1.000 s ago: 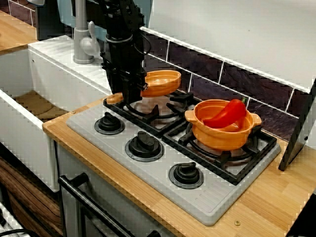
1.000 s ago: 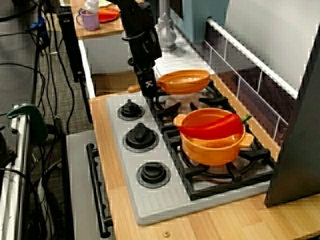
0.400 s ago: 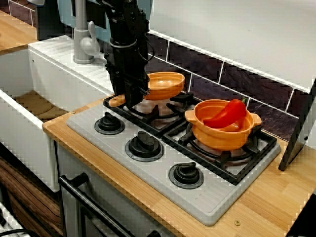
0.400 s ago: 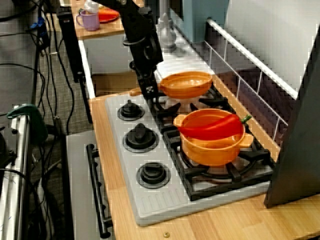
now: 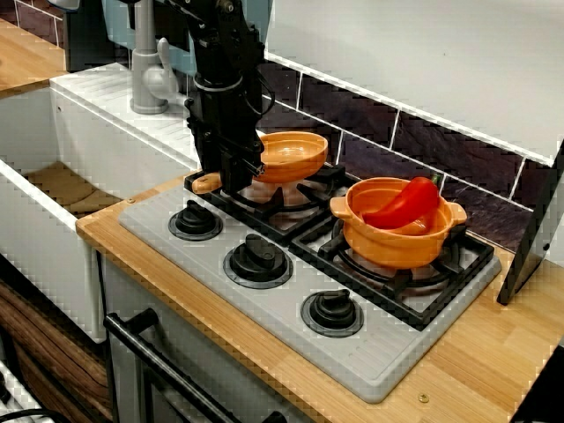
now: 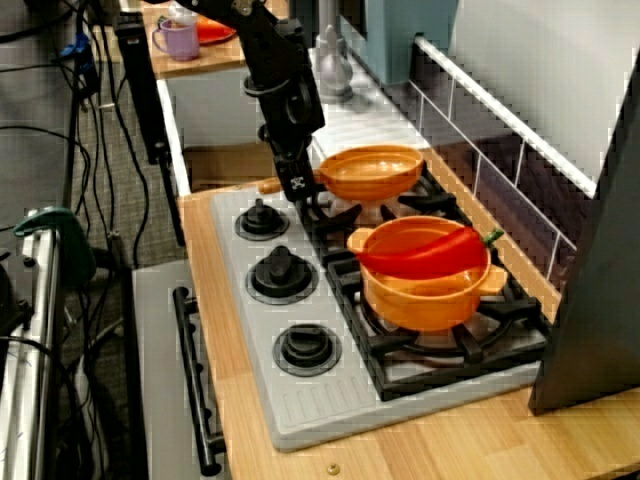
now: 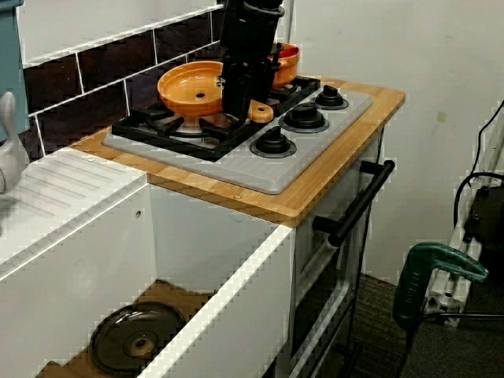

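Clamping the orange pan, the pincer hangs over the grey stove set in a wooden counter.

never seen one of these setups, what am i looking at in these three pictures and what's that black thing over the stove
The black thing is a robot arm. It reaches down over a small kitchen stove set in a wooden counter.

Three fixed cameras show the same moment. One looks from the front of the stove, one from the end near the pot, and one from the sink side.

At the arm's tip, the jaws are closed on the handle of a shallow orange pan. The pan is over a back burner, and I can't tell whether it rests on the grate.

On the next burner stands an orange pot with a red pepper in it. Three black knobs run along the front of the stove.

Beside the stove are a white sink with a dark lid lying in it and a grey tap.
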`<move>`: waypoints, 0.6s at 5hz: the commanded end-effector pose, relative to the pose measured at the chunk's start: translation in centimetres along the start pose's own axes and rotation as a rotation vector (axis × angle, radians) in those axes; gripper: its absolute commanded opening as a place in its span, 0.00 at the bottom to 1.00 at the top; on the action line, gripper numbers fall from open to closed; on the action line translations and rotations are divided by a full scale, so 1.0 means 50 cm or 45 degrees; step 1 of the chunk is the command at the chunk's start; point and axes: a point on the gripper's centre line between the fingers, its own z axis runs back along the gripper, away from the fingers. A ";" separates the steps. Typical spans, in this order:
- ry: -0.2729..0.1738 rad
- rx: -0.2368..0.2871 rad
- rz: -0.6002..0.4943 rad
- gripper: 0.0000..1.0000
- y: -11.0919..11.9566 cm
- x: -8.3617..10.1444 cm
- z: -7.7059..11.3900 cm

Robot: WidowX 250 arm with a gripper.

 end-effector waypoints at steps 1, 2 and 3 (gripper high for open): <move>-0.018 0.023 -0.013 0.00 0.007 0.010 0.004; -0.019 0.025 -0.006 0.00 0.009 0.010 0.007; -0.020 0.033 -0.003 1.00 0.010 0.010 0.007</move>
